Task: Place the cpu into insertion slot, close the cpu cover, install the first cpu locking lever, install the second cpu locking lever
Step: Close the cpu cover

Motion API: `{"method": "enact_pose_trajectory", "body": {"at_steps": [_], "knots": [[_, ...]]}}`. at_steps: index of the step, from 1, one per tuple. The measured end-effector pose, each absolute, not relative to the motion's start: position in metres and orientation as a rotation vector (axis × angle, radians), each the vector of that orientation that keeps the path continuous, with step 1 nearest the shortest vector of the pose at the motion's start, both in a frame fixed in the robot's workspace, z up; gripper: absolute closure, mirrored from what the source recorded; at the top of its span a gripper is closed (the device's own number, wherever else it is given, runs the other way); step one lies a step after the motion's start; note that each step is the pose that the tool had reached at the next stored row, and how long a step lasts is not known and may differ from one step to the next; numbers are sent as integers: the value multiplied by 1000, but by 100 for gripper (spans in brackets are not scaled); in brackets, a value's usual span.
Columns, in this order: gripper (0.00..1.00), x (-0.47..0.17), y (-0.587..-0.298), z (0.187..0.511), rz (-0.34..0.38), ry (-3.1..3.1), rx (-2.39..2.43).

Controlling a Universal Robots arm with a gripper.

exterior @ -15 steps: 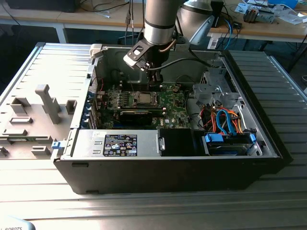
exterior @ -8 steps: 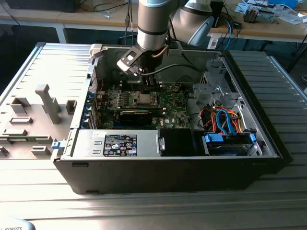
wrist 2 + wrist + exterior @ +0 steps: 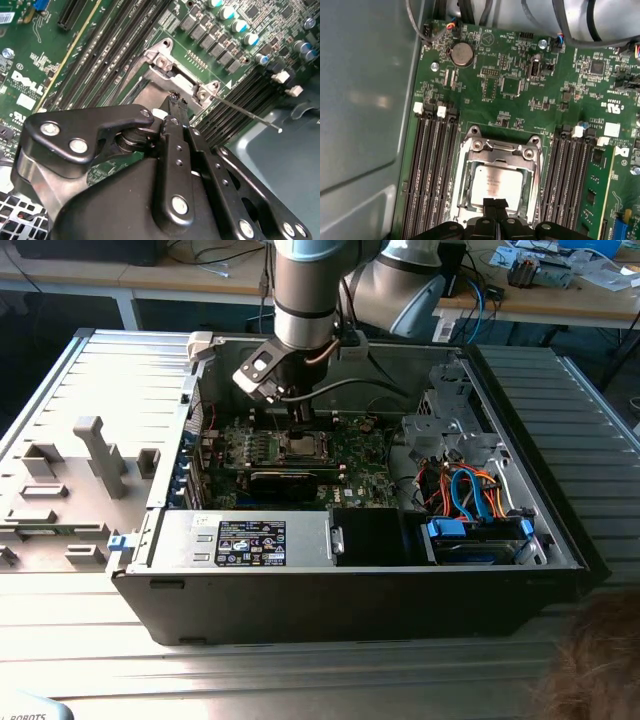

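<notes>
The cpu [image 3: 496, 182], a pale silver square, lies in the insertion slot [image 3: 300, 447] on the green motherboard [image 3: 520, 100]. The silvery cpu cover [image 3: 468, 172] appears to lie flat around it, its window framing the chip. My gripper [image 3: 495, 202] is shut with nothing between its black fingertips, which hang just over the chip's near edge. In the second wrist view the gripper [image 3: 177, 98] points at the socket's hinge bracket [image 3: 162, 60]. A thin wire locking lever [image 3: 245, 113] sticks out from the socket, raised off the board.
Long black memory slots [image 3: 432, 170] flank the socket on both sides. The open grey case wall [image 3: 365, 100] stands close beside the board. Cables and a drive bay [image 3: 470, 500] fill the case's right in the exterior view. A person's head [image 3: 595, 660] shows at the lower right.
</notes>
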State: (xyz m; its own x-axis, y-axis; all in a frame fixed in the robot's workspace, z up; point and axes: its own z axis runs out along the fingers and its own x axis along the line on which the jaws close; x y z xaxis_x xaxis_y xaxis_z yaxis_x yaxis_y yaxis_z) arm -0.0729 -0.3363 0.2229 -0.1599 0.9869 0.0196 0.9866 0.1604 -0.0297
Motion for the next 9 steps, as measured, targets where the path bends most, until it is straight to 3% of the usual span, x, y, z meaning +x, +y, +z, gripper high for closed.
{"method": "enact_pose_trajectory", "body": {"at_steps": [9], "knots": [[89,-84,-336,221,15,-2367,-2014]]}}
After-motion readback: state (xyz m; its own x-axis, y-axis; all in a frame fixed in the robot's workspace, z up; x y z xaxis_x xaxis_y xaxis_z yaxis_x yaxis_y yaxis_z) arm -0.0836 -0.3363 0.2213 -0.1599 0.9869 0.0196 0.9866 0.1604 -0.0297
